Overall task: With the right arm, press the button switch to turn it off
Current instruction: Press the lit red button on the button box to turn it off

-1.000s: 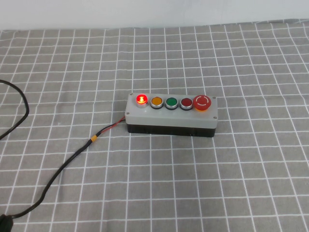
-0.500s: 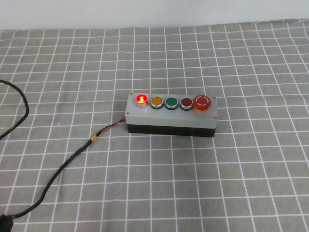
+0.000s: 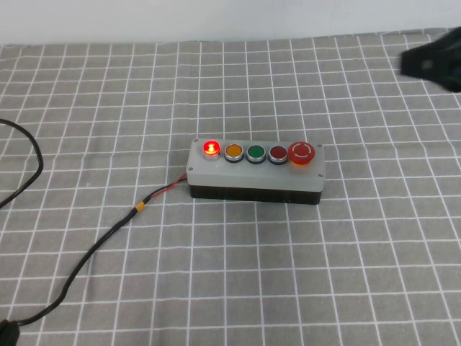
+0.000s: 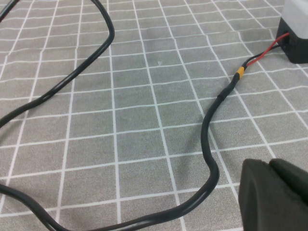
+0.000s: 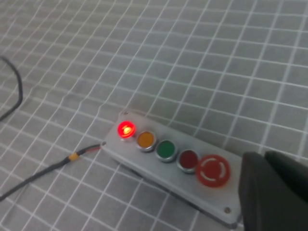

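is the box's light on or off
On: the lamp glows red. Right pincer is back right of the box, left pincer by the cable.

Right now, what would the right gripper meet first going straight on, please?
The right gripper, far right, would probably meet the switch box near its mushroom button; depth unclear. Left gripper hovers by the cable.

The bench wears a matt grey woven cloth with a white grid (image 3: 360,274), soft and faintly creased. Off from the jaws of the right gripper (image 5: 274,192), itself matt black plastic, the oblong switch box with a smooth pale grey plastic lid and black plastic base (image 3: 256,176) carries glossy coloured plastic buttons (image 3: 256,153) in shiny silvery rings. Close by the left gripper (image 4: 274,197), also matt black plastic, lies a smooth, rubbery-looking black cable (image 4: 207,144).
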You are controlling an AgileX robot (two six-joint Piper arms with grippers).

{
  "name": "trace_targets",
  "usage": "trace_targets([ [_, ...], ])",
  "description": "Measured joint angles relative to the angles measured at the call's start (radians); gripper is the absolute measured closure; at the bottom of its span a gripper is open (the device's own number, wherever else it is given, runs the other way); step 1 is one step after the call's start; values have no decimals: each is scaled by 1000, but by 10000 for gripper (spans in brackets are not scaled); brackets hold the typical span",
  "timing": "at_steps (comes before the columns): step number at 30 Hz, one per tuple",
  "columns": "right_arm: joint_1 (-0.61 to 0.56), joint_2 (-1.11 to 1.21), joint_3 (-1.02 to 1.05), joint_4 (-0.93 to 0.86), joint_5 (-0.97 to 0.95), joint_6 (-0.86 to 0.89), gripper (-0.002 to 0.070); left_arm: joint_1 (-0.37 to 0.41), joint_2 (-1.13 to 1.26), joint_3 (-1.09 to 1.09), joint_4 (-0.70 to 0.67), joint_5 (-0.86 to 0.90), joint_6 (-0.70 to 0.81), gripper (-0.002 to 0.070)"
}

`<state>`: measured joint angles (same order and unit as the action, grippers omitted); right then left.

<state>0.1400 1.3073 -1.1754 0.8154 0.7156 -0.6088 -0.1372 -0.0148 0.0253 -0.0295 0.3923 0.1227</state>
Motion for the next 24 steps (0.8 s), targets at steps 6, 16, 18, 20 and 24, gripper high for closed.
trace_targets([
  [6,179,128,-99,-128,-72,78,692,0,0,0,0,0,0,678],
  [16,422,433,-411,-506,-45,338,692,0,0,0,0,0,0,678],
  [18,458,505,-485,-593,-13,396,692,0,0,0,0,0,0,678],
  [20,492,577,-567,-665,26,436,692,0,0,0,0,0,0,678],
  [24,527,700,-709,-714,77,464,692,0,0,0,0,0,0,678],
])
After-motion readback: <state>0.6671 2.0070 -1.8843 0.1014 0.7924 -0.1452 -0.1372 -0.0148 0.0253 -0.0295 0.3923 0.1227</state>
